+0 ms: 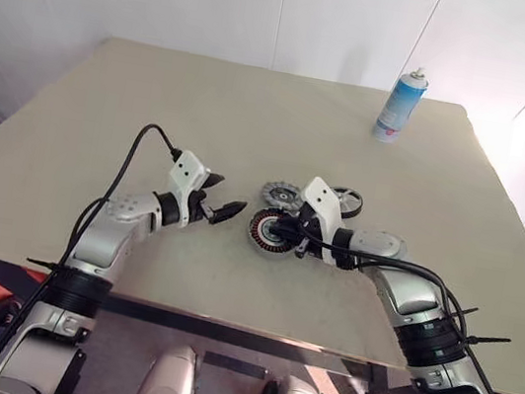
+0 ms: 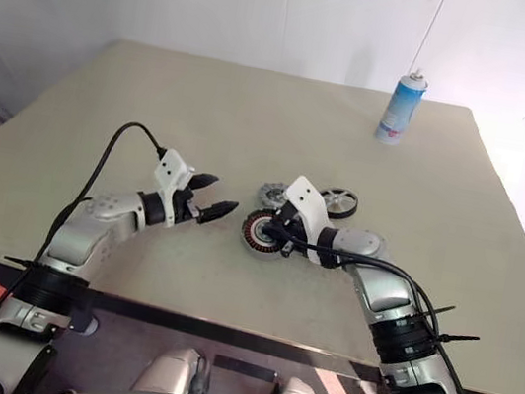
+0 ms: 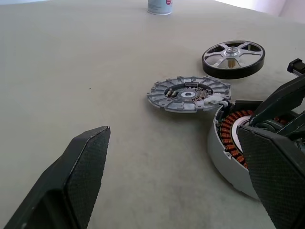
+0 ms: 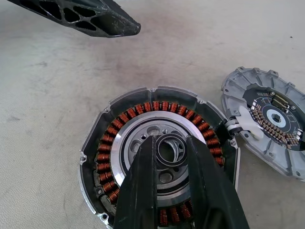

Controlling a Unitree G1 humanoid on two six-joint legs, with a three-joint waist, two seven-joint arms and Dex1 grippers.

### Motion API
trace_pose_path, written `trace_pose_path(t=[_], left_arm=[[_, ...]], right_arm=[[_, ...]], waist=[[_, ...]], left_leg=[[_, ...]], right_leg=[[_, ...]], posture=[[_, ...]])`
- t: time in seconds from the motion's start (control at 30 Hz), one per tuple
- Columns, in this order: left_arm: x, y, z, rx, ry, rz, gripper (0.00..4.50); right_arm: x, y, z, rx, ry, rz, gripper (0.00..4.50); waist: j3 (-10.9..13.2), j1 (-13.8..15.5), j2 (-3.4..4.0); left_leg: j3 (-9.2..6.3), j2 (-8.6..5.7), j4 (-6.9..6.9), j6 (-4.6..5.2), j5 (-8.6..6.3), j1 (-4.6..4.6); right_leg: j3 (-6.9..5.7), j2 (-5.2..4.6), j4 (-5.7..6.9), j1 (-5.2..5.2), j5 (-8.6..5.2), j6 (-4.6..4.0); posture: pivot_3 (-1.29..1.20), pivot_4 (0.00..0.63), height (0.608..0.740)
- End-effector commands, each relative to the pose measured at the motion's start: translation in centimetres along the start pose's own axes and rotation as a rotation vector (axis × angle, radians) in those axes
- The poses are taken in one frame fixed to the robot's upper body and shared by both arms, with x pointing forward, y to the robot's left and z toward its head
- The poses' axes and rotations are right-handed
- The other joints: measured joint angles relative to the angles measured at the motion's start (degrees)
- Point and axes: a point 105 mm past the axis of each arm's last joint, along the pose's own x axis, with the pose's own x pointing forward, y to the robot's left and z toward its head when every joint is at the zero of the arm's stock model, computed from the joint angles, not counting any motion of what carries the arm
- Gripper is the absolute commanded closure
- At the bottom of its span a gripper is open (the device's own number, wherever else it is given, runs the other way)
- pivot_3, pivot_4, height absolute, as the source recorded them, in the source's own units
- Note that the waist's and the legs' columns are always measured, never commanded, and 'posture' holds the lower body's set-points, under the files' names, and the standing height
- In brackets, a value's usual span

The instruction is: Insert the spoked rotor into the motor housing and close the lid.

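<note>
The spoked rotor [image 3: 233,57], a small flat wheel with a black outer ring and silver metal spokes and hub, lies flat on the beige counter [image 1: 156,110], just beyond the other two parts and untouched. It looks stiff and fairly light; the smooth rim could slip, so pinching across the rim or through a spoke gap seems the safest hold. Just beside it lies the lid [image 3: 188,93], a grey ribbed metal disc with a dark centre, joined by a short white link to the motor housing [image 4: 157,157], a dark ring of copper-brown windings around a silver centre.

The right gripper [image 4: 172,145] hangs over the housing's hub, jaws narrow with a small gap, gripping a small dark ring. The left gripper [image 1: 219,196] hovers nearby, jaws wide and empty. A blue-and-white spray can [image 1: 400,105] stands far back; its label is unreadable.
</note>
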Motion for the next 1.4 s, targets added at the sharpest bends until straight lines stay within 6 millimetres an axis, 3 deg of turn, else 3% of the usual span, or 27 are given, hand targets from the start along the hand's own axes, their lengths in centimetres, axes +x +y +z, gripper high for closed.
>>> trace_pose_path(t=[0.03, 0.27, 0.53, 0.8, 1.07, 1.2, 1.3, 1.4], left_arm=[[-0.3, 0.3, 1.6, 0.046, -0.047, 0.014, 0.0], [-0.3, 0.4, 1.6, 0.046, -0.046, 0.017, 0.0], [-0.2, 0.4, 1.5, 0.045, -0.046, 0.016, 0.0], [-0.2, 0.4, 1.3, 0.043, -0.043, 0.022, 0.0], [-0.3, 0.4, 1.3, 0.043, -0.04, 0.025, 0.0], [-0.2, 0.4, 1.3, 0.043, -0.039, 0.025, 0.0], [-0.2, 0.4, 1.3, 0.043, -0.04, 0.026, 0.0], [-0.2, 0.5, 1.3, 0.042, -0.041, 0.027, 0.0]], right_arm=[[0.1, 0.3, 0.1, -0.033, 0.005, 0.008, 2.57], [-0.4, 0.2, 2.0, -0.053, -0.054, 0.008, 0.12], [-0.5, -0.7, 3.5, -0.012, -0.105, -0.027, 0.06], [-0.3, -0.9, 3.8, 0.001, -0.126, -0.029, 1.67], [0.2, -0.7, 3.4, 0.007, -0.112, -0.026, 4.44], [0.4, -0.7, 2.9, 0.01, -0.092, -0.03, 4.48], [1.1, -0.8, 0.3, 0.03, -0.014, -0.043, 4.48], [1.2, -1.0, -0.4, 0.037, 0.005, -0.05, 4.48]], waist=[[0.0, 0.0, 0.0], [0.0, 0.0, 0.0], [0.0, 0.0, -0.01], [0.0, 0.0, -0.01], [0.0, 0.0, -0.01], [0.0, 0.0, -0.01], [0.0, 0.0, -0.02], [0.0, 0.0, -0.04]], left_leg=[[0.0, 0.0, 0.0, 0.0, 0.0, 0.0], [0.0, 0.0, 0.0, -0.01, 0.0, 0.01], [0.0, 0.0, -0.01, 0.0, 0.0, -0.01], [0.0, 0.0, -0.02, -0.01, 0.0, -0.01], [0.0, 0.0, -0.02, -0.01, 0.0, -0.01], [0.0, 0.0, -0.02, -0.01, 0.0, -0.02], [0.0, 0.0, -0.02, -0.01, 0.0, -0.01], [0.01, -0.01, -0.02, -0.01, 0.0, 0.03]], right_leg=[[0.0, 0.0, 0.0, 0.0, 0.0, 0.0], [0.01, 0.0, 0.0, 0.01, 0.0, 0.0], [0.01, 0.0, 0.0, -0.02, 0.0, 0.0], [0.01, 0.0, 0.0, -0.02, 0.0, 0.0], [0.01, 0.0, 0.0, -0.02, 0.0, 0.0], [0.01, 0.0, 0.0, -0.02, 0.0, 0.0], [0.01, 0.0, 0.0, -0.01, 0.0, 0.0], [0.01, 0.0, 0.0, 0.03, 0.0, 0.0]], posture=[[0.0, 0.0, 0.74], [0.0, 0.0, 0.74], [0.0, 0.0, 0.74], [0.0, 0.0, 0.74], [0.0, 0.0, 0.74], [0.0, 0.0, 0.74], [0.0, 0.0, 0.74], [0.0, 0.0, 0.74]])
